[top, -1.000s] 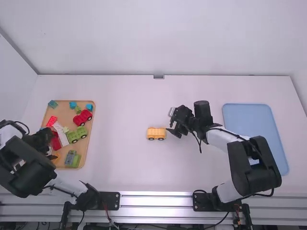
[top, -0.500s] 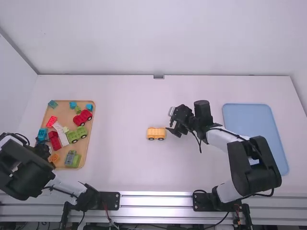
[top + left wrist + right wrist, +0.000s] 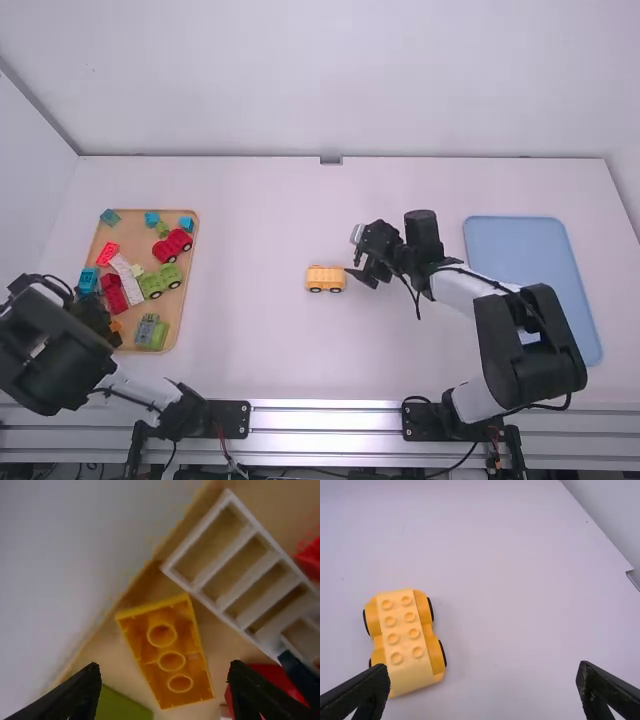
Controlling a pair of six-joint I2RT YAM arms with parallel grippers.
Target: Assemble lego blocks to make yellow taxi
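The left gripper (image 3: 112, 333) is over the near end of the wooden tray (image 3: 172, 305), its fingers partly open with nothing gripped. In its wrist view an orange block (image 3: 176, 652) lies between and beyond the fingertips, hollow side up, with a row of round tubes inside it. The white piece (image 3: 240, 565) lies near that block, its slots facing up; the red block (image 3: 267, 680) is by one finger and the green block (image 3: 120, 705) by the other. The right gripper (image 3: 353, 252) is over the middle of the table (image 3: 250, 330), wide open and empty. The yellow car (image 3: 326, 279) stands upright on its wheels just beside it, studs on top. Farther up the wooden tray are the red car (image 3: 172, 246), the green car (image 3: 160, 281) and small blue blocks, one at the far left corner (image 3: 110, 216). The blue tray (image 3: 560, 270) lies on the right side of the table, beyond the right arm (image 3: 530, 345)
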